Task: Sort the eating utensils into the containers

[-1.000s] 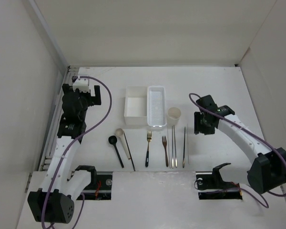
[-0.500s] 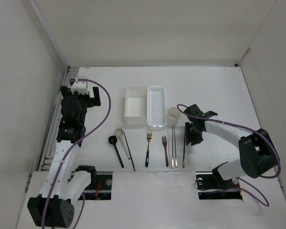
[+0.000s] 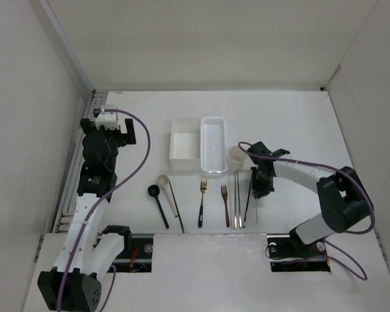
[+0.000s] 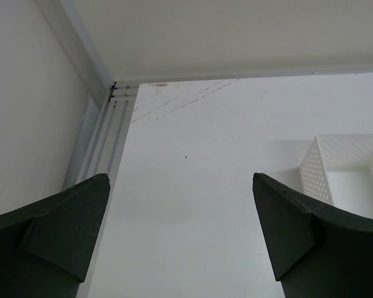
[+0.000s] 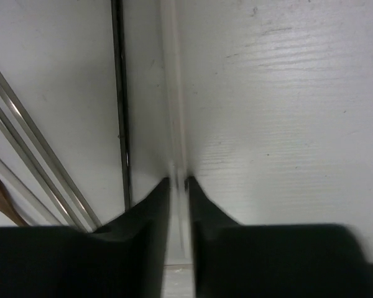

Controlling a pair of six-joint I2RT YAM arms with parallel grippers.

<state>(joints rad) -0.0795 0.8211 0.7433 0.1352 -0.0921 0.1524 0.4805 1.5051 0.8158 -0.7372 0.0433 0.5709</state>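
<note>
Right end effector (image 3: pixel 259 187) closed on thin white chopstick (image 3: pixel 248 211), low over white surface (image 3: pixel 299 123), near its front edge. Left end effector (image 4: pixel 180 180) fingers spread, empty, by far-left corner.

Landmark: perforated basket (image 3: pixel 213 144). Its left flank was blocked by the square box (image 3: pixel 184 146), touching. Near-right corner held the round cup (image 3: pixel 237 155) and the right gripper (image 3: pixel 257 193), clamped on a chopstick (image 3: pixel 247 211). The near side held the cutlery row (image 3: pixel 201 201), with narrow gaps. The far side and far right lay open.
</note>
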